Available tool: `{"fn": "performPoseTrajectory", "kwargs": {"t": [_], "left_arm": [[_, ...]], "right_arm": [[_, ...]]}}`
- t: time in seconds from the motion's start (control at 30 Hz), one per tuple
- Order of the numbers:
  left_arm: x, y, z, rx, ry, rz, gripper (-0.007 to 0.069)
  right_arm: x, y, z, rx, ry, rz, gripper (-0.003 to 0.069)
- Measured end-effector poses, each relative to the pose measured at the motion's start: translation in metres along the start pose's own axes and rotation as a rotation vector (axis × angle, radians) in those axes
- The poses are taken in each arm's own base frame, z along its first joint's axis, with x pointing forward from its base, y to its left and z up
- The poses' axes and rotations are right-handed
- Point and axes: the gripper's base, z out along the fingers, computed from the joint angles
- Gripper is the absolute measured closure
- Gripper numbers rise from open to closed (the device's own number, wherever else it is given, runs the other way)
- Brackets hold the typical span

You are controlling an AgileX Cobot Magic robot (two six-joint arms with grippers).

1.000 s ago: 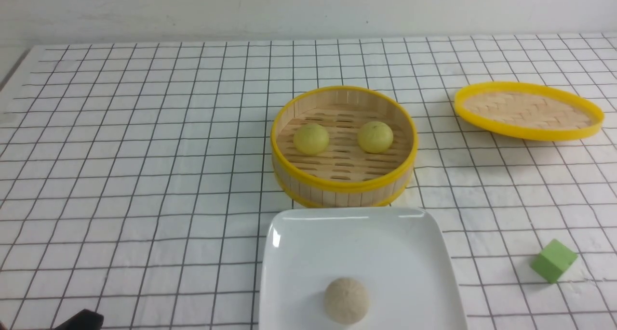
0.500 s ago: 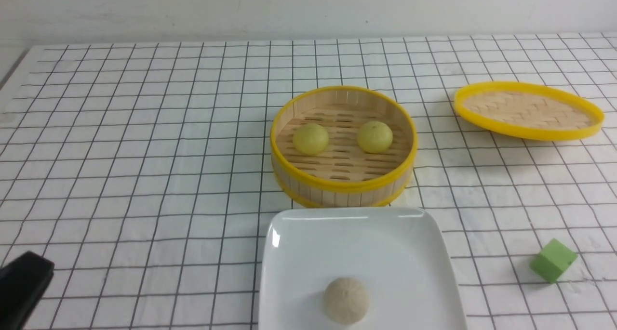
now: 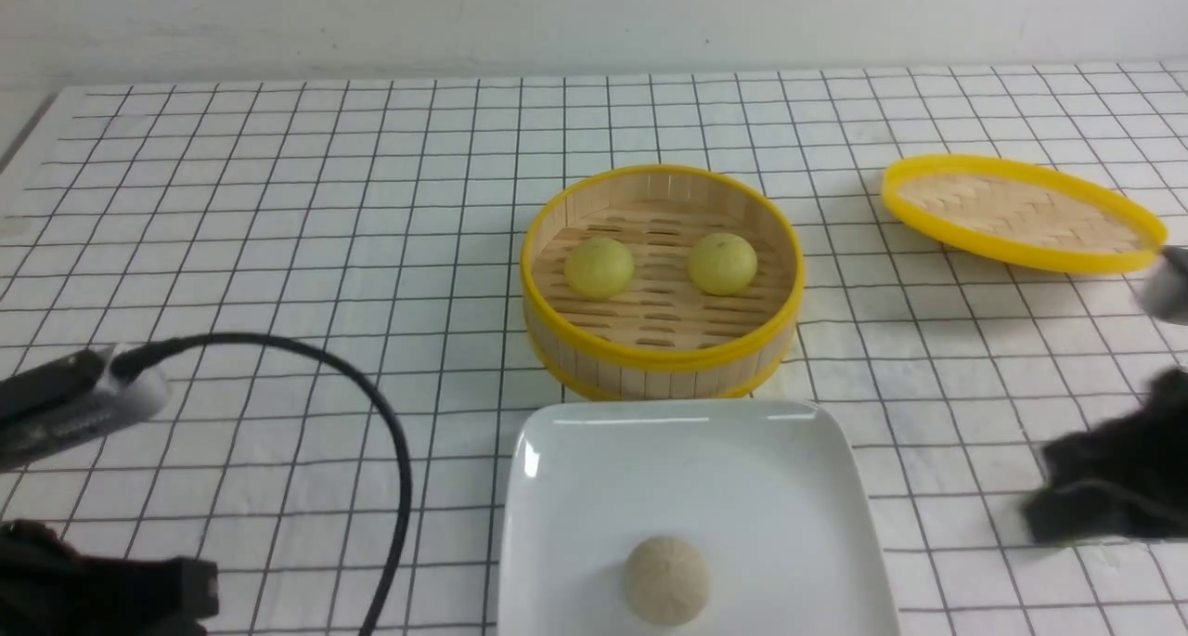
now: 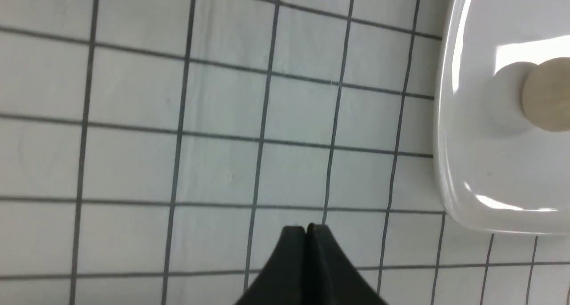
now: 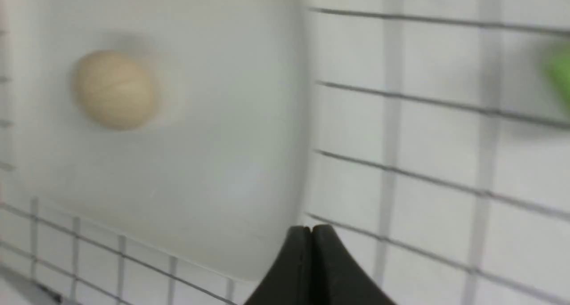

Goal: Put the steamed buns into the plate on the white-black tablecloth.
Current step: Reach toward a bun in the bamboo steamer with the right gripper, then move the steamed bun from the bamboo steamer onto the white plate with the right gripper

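Both steamed buns (image 3: 600, 267) sit in the bamboo steamer basket (image 3: 661, 361), well apart from either gripper.
Left gripper (image 4: 305, 228) closed over the white-black tablecloth (image 4: 133, 162) beside the plate (image 4: 449, 162); right gripper (image 5: 308, 228) closed at the plate's opposite edge; a beige bun (image 3: 666, 580) lies on the plate.

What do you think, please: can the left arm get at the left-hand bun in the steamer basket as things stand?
Probably yes. The steamer basket is uncovered, its lid lies off to the right, and only bare tablecloth separates the shut left gripper from the left-hand bun.
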Motion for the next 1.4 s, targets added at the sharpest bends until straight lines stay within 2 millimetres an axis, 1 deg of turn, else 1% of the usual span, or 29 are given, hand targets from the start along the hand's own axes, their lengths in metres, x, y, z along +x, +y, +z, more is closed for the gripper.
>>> {"fn": "performPoseTrajectory", "kwargs": {"t": [0.03, 0.07, 0.17, 0.2, 0.33, 0.37, 0.43, 0.57, 0.6, 0.63, 0.67, 0.7, 0.77, 0.83, 0.87, 0.9, 0.97, 1.0, 1.03, 1.07, 1.1, 1.13, 1.17, 1.2, 1.27, 1.3, 1.33, 1.37, 1.4], "left_arm": [[-0.001, 0.000, 0.001, -0.001, 0.002, 0.001, 0.0622], [-0.005, 0.000, 0.004, 0.002, 0.006, 0.005, 0.0622], [-0.008, 0.000, 0.007, 0.002, 0.004, 0.002, 0.0622], [-0.010, 0.000, 0.008, 0.002, -0.001, -0.012, 0.0618], [-0.012, 0.000, 0.008, 0.004, -0.017, -0.045, 0.0587], [-0.012, 0.000, 0.008, 0.004, -0.017, -0.045, 0.0583], [-0.012, 0.000, 0.008, 0.004, -0.017, -0.049, 0.0554], [-0.012, 0.000, 0.008, 0.003, -0.017, -0.049, 0.0515], [-0.012, 0.000, 0.008, 0.003, -0.017, -0.049, 0.0505], [-0.012, 0.000, 0.008, 0.003, -0.017, -0.049, 0.0484], [-0.012, 0.000, 0.008, 0.003, -0.017, -0.049, 0.0480], [-0.012, 0.000, 0.008, 0.003, -0.017, -0.049, 0.0461], [-0.012, 0.000, 0.008, 0.003, -0.017, -0.049, 0.0445], [-0.012, 0.000, 0.008, 0.003, -0.017, -0.049, 0.0436], [-0.012, 0.000, 0.008, 0.003, -0.018, -0.049, 0.0433], [-0.012, 0.000, 0.008, 0.003, -0.019, -0.049, 0.0431], [-0.012, 0.000, 0.008, 0.003, -0.022, -0.049, 0.0427], [-0.012, 0.000, 0.008, 0.003, -0.022, -0.049, 0.0426], [-0.012, 0.000, 0.008, 0.003, -0.022, -0.049, 0.0426], [-0.012, 0.000, 0.008, 0.003, -0.022, -0.049, 0.0426], [-0.012, 0.000, 0.008, 0.004, -0.022, -0.049, 0.0426], [-0.012, 0.000, 0.008, 0.004, -0.022, -0.049, 0.0424], [-0.012, 0.000, 0.008, 0.004, -0.022, -0.049, 0.0423], [-0.012, 0.000, 0.008, 0.004, -0.022, -0.049, 0.0419], [-0.012, 0.000, 0.008, 0.004, -0.022, -0.049, 0.0414], [-0.012, 0.000, 0.008, 0.004, -0.022, -0.051, 0.0412], [-0.012, 0.000, 0.008, 0.004, -0.022, -0.050, 0.0412], [-0.012, 0.000, 0.008, 0.004, -0.022, -0.051, 0.0410], [-0.012, 0.000, 0.008, 0.004, -0.022, -0.052, 0.0409]], "right_arm": [[-0.002, 0.003, 0.003, -0.007, 0.003, -0.016, 0.0656], [-0.018, 0.013, 0.014, -0.024, 0.018, -0.061, 0.0647], [-0.050, 0.022, 0.042, 0.004, 0.068, -0.119, 0.0622], [-0.067, 0.029, 0.052, 0.023, 0.087, -0.169, 0.0603], [-0.111, 0.052, 0.060, 0.047, 0.039, -0.226, 0.0557], [-0.114, 0.052, 0.062, 0.049, 0.037, -0.225, 0.0555], [-0.145, 0.057, 0.062, 0.083, -0.053, -0.229, 0.0517], [-0.173, 0.054, 0.079, 0.134, -0.112, -0.233, 0.0445], [-0.180, 0.052, 0.088, 0.153, -0.123, -0.239, 0.0411], [-0.193, 0.048, 0.101, 0.185, -0.146, -0.246, 0.0344], [-0.194, 0.046, 0.106, 0.190, -0.144, -0.248, 0.0337], [-0.203, 0.041, 0.121, 0.214, -0.156, -0.260, 0.0281], [-0.210, 0.035, 0.137, 0.236, -0.163, -0.275, 0.0233], [-0.213, 0.031, 0.148, 0.248, -0.159, -0.281, 0.0236], [-0.214, 0.029, 0.152, 0.253, -0.155, -0.284, 0.0267], [-0.214, 0.029, 0.152, 0.254, -0.156, -0.285, 0.0321], [-0.216, 0.032, 0.147, 0.252, -0.149, -0.294, 0.0483], [-0.217, 0.036, 0.138, 0.248, -0.146, -0.303, 0.0565], [-0.217, 0.037, 0.136, 0.246, -0.146, -0.304, 0.0578], [-0.217, 0.047, 0.114, 0.228, -0.156, -0.311, 0.0636], [-0.215, 0.052, 0.104, 0.219, -0.151, -0.310, 0.0643], [-0.211, 0.062, 0.080, 0.195, -0.158, -0.307, 0.0643], [-0.210, 0.064, 0.075, 0.188, -0.159, -0.305, 0.0643], [-0.199, 0.077, 0.041, 0.159, -0.157, -0.307, 0.0643], [-0.177, 0.090, 0.009, 0.129, -0.131, -0.312, 0.0643], [-0.157, 0.094, 0.002, 0.112, -0.072, -0.295, 0.0643], [-0.156, 0.096, -0.002, 0.109, -0.074, -0.299, 0.0643], [-0.129, 0.097, 0.007, 0.095, 0.023, -0.265, 0.0641], [-0.116, 0.098, 0.015, 0.092, 0.062, -0.259, 0.0638]]}}
